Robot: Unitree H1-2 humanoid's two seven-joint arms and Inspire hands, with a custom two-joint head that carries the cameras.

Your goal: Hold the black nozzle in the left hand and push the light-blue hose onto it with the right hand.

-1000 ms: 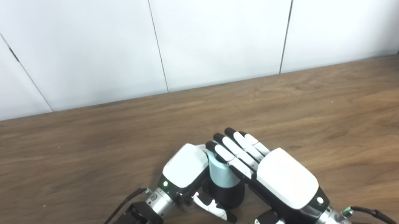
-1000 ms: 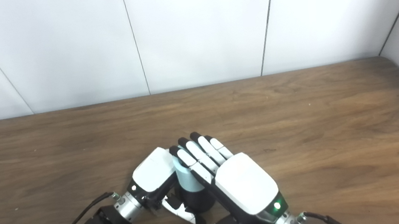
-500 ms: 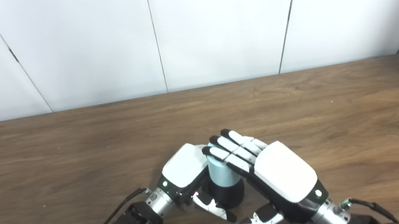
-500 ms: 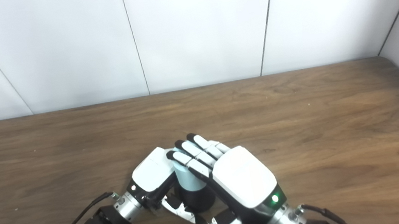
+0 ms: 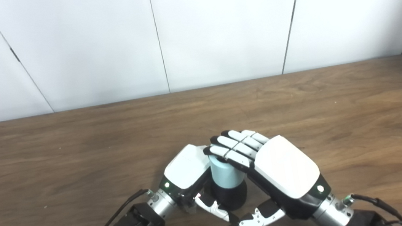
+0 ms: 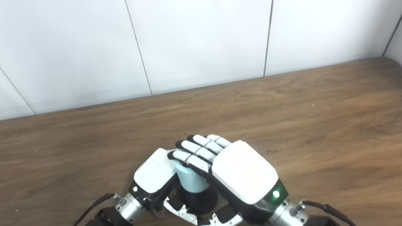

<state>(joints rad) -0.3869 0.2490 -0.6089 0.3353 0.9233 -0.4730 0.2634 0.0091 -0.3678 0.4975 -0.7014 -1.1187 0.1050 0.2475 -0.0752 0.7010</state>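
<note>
Fingers (image 5: 230, 148) of right hand (image 5: 282, 166) curled over light-blue hose (image 5: 224, 171); left hand (image 5: 188, 168) wraps black nozzle (image 5: 230, 197). Hose looks light, stiff; grip top.

two hands (image 5: 188, 166) (image 5: 284, 166), one hose (image 5: 224, 171), one nozzle (image 5: 230, 198).

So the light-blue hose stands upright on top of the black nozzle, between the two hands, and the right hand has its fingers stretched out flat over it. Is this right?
Not quite. The light-blue hose does stand on the black nozzle between the left hand and the right hand, but the right hand's fingers are curled over the hose's top, not flat. The left eye view shows this.
</note>
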